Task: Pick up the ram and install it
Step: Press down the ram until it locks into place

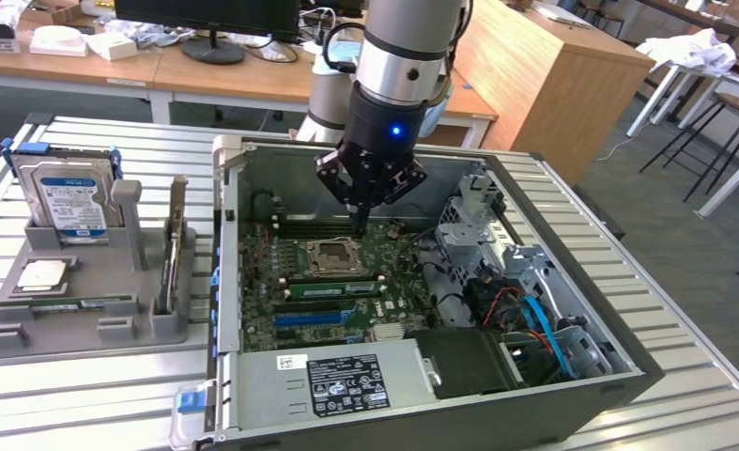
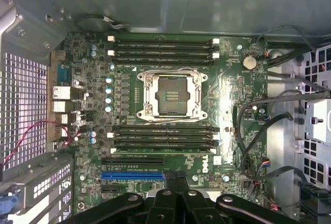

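A long green ram stick with black chips stands on edge in a slot of the motherboard, on the near side of the empty CPU socket. My gripper hangs above the board at the socket's far side, apart from the ram, shut with nothing between its fingers. In the wrist view the shut fingertips point at the board near the blue card slot. The slot bank beside the socket shows there, but I cannot tell which slot holds the stick.
A grey holder at the exterior view's left carries a hard drive, a silver CPU, a flat green stick and an upright card. Cables and drive cages crowd the case's right side.
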